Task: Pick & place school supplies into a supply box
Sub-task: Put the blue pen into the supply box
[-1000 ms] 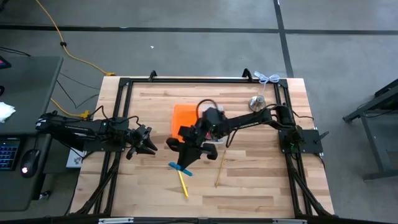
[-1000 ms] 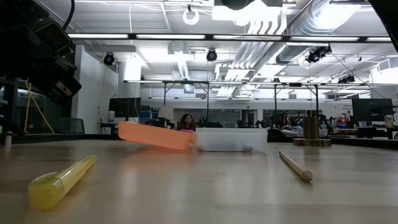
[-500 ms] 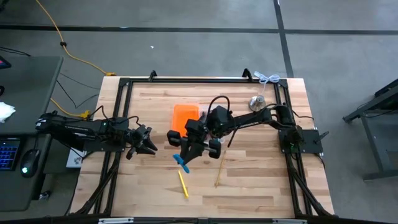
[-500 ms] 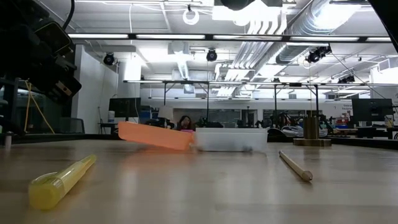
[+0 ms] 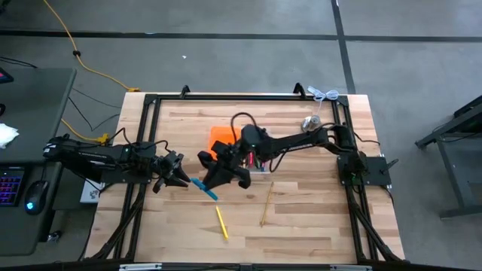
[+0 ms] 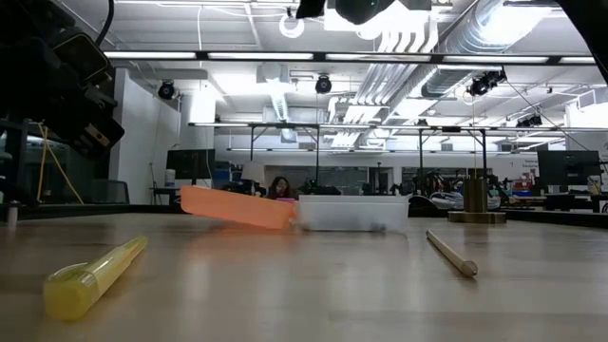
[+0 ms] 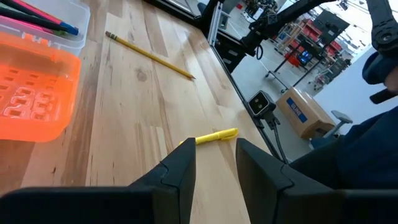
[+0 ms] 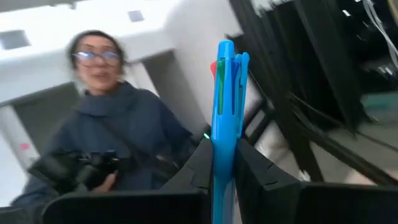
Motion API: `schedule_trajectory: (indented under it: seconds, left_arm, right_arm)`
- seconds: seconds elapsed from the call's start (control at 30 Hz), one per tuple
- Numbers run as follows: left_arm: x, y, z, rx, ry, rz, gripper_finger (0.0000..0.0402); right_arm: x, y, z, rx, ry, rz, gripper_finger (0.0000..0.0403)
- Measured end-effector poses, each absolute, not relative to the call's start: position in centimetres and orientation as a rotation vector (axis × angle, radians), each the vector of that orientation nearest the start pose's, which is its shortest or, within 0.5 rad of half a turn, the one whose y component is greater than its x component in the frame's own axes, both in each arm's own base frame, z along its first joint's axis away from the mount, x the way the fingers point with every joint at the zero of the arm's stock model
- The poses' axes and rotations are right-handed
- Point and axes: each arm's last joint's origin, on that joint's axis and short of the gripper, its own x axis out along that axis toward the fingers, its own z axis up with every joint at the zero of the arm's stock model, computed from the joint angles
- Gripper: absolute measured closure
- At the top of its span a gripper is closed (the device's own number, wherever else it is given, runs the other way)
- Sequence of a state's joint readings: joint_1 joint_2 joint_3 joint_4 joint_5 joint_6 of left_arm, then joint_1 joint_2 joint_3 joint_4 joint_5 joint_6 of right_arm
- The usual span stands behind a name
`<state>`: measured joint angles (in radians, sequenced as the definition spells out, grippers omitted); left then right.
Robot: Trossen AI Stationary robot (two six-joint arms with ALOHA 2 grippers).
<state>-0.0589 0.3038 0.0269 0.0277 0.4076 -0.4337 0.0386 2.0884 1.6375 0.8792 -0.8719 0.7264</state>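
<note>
The right gripper (image 5: 213,181) hangs above the table just in front of the box (image 5: 226,141), its fingers pinched on a blue pen (image 5: 203,187). In the right wrist view the pen (image 8: 224,124) stands clamped between the two fingers and sticks out well past their tips. The box lies open, orange half (image 7: 31,99) beside the clear tray (image 7: 59,25), which holds pink and dark pens. A yellow marker (image 5: 221,223) and a pencil (image 5: 266,205) lie on the table, apart from the box. The left gripper (image 5: 179,172) waits near the left edge, fingers partly spread and empty.
</note>
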Motion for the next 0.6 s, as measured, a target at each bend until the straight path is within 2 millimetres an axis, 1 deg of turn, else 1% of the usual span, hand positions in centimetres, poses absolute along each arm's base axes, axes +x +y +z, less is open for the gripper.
schedule_trajectory:
  seconds: [0.2, 0.33, 0.6]
  left_arm:
    - [11.1, -1.8, 15.0, -0.483, 0.349, -0.409, 0.0257]
    - [11.1, -1.8, 15.0, -0.483, 0.35, -0.41, 0.0257]
    - [11.1, -1.8, 15.0, -0.484, 0.35, -0.411, 0.0257]
  right_arm:
    - [48.1, 3.2, 29.9, 0.511, 0.092, 0.919, 0.0388]
    - [48.3, 2.9, 28.9, 0.558, 0.2, 0.891, 0.0387]
    - [48.0, 2.8, 25.8, 0.649, 0.502, 0.802, 0.0386]
